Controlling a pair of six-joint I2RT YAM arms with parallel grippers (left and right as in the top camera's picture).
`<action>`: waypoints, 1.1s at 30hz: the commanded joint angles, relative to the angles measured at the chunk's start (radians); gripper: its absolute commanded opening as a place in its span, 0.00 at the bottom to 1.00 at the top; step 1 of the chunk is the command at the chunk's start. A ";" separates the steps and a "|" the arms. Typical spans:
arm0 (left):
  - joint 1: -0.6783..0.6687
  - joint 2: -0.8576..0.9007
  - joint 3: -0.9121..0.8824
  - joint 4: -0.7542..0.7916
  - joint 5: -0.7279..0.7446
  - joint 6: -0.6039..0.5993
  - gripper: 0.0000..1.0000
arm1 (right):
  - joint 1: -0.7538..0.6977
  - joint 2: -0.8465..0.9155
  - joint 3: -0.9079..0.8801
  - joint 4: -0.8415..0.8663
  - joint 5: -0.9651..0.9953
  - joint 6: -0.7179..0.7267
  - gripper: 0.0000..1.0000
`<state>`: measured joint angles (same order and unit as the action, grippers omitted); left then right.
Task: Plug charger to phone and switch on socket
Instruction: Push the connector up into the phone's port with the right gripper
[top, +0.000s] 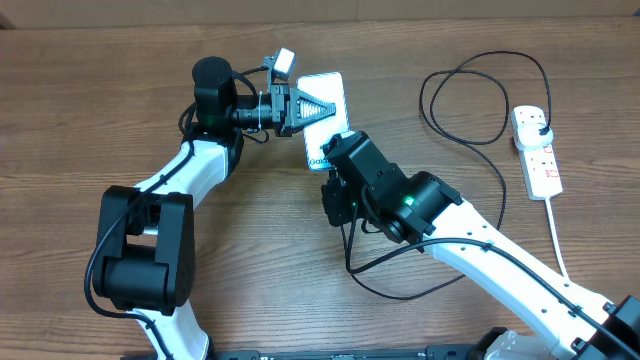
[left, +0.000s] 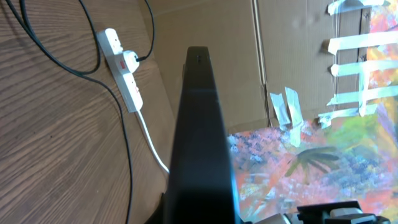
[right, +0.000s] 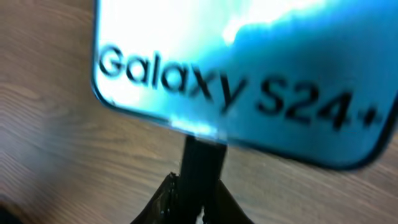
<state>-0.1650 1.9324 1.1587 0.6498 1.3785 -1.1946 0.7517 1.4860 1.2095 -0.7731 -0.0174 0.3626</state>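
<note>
The phone (top: 325, 115) has a light blue screen reading "Galaxy S24+" (right: 249, 74). My left gripper (top: 305, 108) is shut on it and holds it above the table; in the left wrist view its dark edge (left: 200, 143) runs up the middle. My right gripper (top: 335, 160) is shut on the charger's black connector tip (right: 202, 165), which touches the phone's bottom edge. The black charger cable (top: 470, 140) loops across the table to a white plug (top: 540, 122) seated in the white socket strip (top: 537, 150), which also shows in the left wrist view (left: 121, 68).
The strip's thick white cord (top: 558, 240) runs toward the front right. Cable slack (top: 390, 285) lies under my right arm. A cardboard wall (left: 249, 56) and a painted sheet (left: 323, 155) show behind the phone.
</note>
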 joint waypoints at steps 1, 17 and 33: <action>-0.005 -0.006 0.016 0.005 0.054 0.048 0.04 | -0.006 -0.001 0.010 0.025 0.017 0.000 0.11; -0.018 -0.006 0.016 0.005 0.137 0.072 0.04 | -0.006 -0.001 0.083 0.112 0.081 -0.004 0.04; -0.097 -0.006 0.017 0.044 -0.043 -0.157 0.04 | -0.007 -0.132 0.262 -0.172 0.087 -0.052 0.86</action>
<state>-0.1890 1.9324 1.1812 0.6594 1.3666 -1.2438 0.7567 1.4548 1.3766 -0.8890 0.0242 0.3225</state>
